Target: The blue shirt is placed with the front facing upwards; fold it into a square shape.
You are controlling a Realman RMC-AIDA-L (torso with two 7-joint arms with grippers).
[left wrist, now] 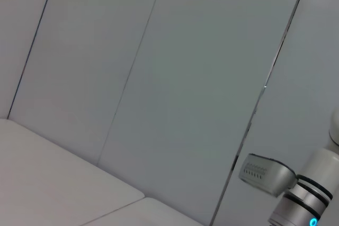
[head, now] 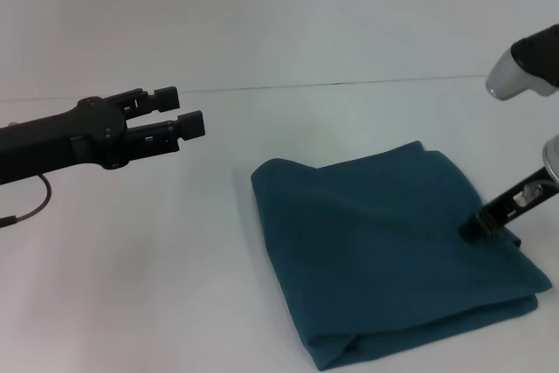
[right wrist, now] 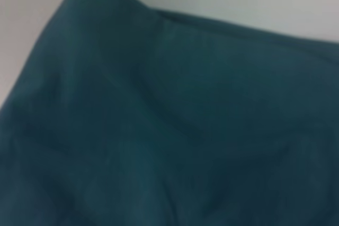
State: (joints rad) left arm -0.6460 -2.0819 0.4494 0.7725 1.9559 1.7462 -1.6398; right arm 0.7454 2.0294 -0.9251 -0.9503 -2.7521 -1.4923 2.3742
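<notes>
The blue shirt point(head: 384, 233) lies on the white table as a folded, roughly square teal bundle right of the middle, with layered edges along its near side. No lettering or collar shows. My right gripper point(head: 476, 229) comes in from the right and touches the cloth near the bundle's right edge. Teal fabric point(right wrist: 169, 130) fills the right wrist view at close range. My left gripper point(head: 182, 109) hovers open above the table well to the left of the shirt, holding nothing.
The white table point(head: 175, 259) stretches bare to the left and behind the shirt, up to a pale wall. The left wrist view shows wall panels and part of my right arm point(left wrist: 302, 194).
</notes>
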